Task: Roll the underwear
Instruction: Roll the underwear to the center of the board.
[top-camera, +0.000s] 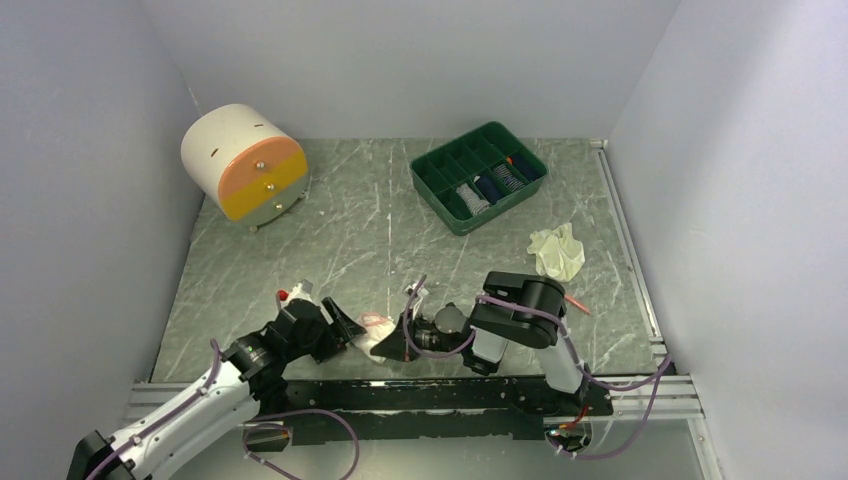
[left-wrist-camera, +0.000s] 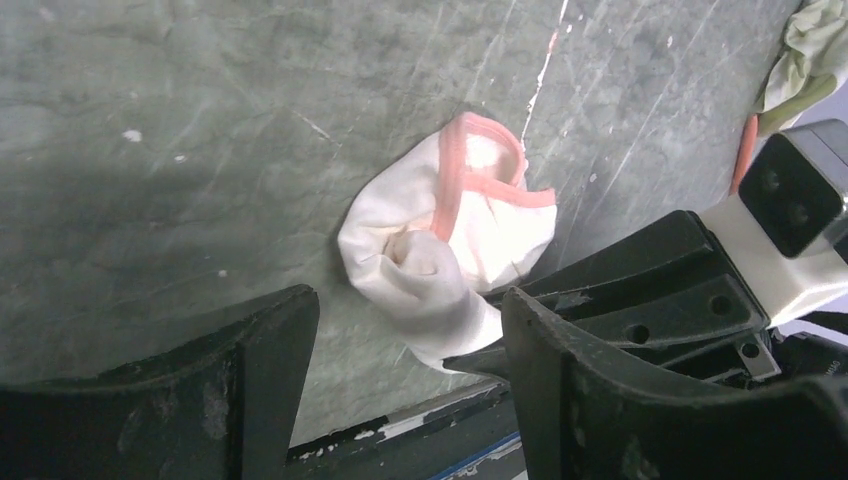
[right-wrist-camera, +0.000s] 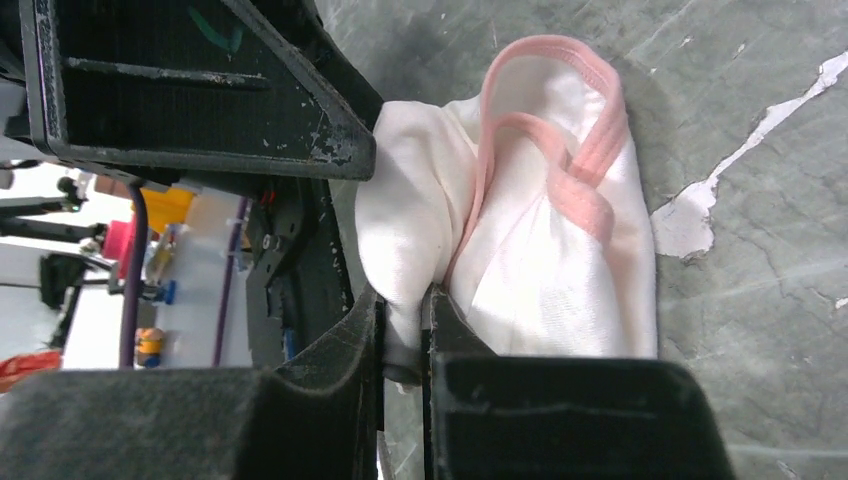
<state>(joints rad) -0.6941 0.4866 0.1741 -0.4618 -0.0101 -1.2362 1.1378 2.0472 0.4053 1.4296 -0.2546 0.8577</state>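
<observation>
Cloth at the front of the table (top-camera: 350, 230), lower centre of the top view: white-and-pink underwear (right-wrist-camera: 520, 230), bunched into a loose, half-made roll, pink waistband looped on top. Pinched at one rolled end by the right gripper (right-wrist-camera: 405, 330), jaws almost together with a fold of cloth between them, probably to anchor the roll and keep it from springing apart. Facing it from the left of that view, left gripper (left-wrist-camera: 405, 310), jaws wide, straddling the tube's near end with no visible contact; likely placed to take over the hold or tuck in the loose flap. Further back, right of centre, cream-white underwear (top-camera: 557, 250), crumpled and unrolled, right beside the right arm, apparently waiting its turn. Farthest, upper right, green divided tray (top-camera: 500, 208) with a few small items in its compartments. Upper left, white drum-shaped drawer unit (top-camera: 245, 165) with orange and yellow fronts.
</observation>
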